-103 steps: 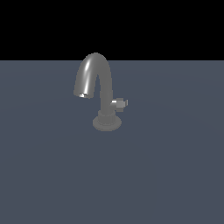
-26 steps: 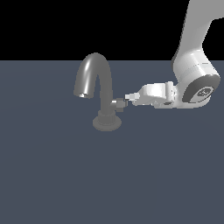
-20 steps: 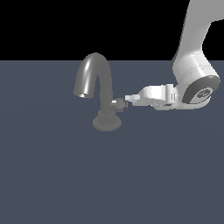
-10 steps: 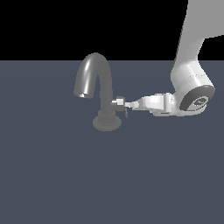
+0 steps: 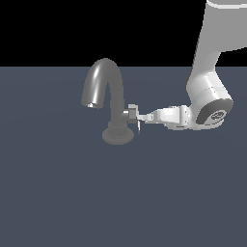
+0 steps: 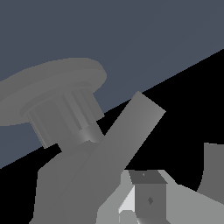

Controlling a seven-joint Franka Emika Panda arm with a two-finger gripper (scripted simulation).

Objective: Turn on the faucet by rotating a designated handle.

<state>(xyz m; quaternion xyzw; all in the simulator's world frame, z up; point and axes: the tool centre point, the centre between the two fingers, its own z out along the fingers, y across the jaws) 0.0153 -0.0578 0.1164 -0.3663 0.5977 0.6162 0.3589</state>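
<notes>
The dull grey faucet stands on its round ribbed base, with the arched spout curving toward the exterior view's left. The small handle sticks out of the stem toward the exterior view's right. My gripper reaches in level from the right, and its fingertips touch the handle's end. The fingers look closed together, with nothing held between them. In the wrist view the ribbed base and a flat grey handle bar sit just beyond one of my fingers.
The faucet stands on a flat dark grey-blue surface. My white arm comes down from the upper right of the exterior view. Part of the spout's curve shows at the edge of the wrist view.
My gripper has dropped a little and moved left against the handle. The wrist has sunk lower. The handle looks slightly turned downward.
</notes>
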